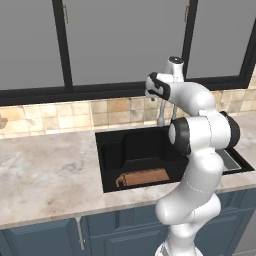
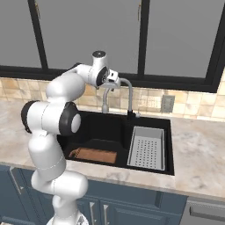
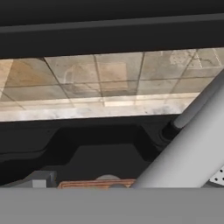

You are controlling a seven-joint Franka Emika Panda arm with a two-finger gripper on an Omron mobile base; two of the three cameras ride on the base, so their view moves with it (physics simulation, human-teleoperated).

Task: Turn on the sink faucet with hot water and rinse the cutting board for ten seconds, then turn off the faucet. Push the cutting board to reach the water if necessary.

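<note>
Sink set in the counter, board inside

In the right base view the sink sits mid-frame in the counter; the cutting board lies in its lower left, the drain tray at its right, the faucet behind.

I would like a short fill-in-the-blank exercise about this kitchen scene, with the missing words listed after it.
1. The cutting board lies inside the ____.
2. The grey drain tray sits in the sink's ____ half, seen from the robot.
3. From the sink faucet, ____ water runs.
4. The faucet's nozzle hangs over the basin, not over the ____.

Missing words: sink; right; no; board
</note>
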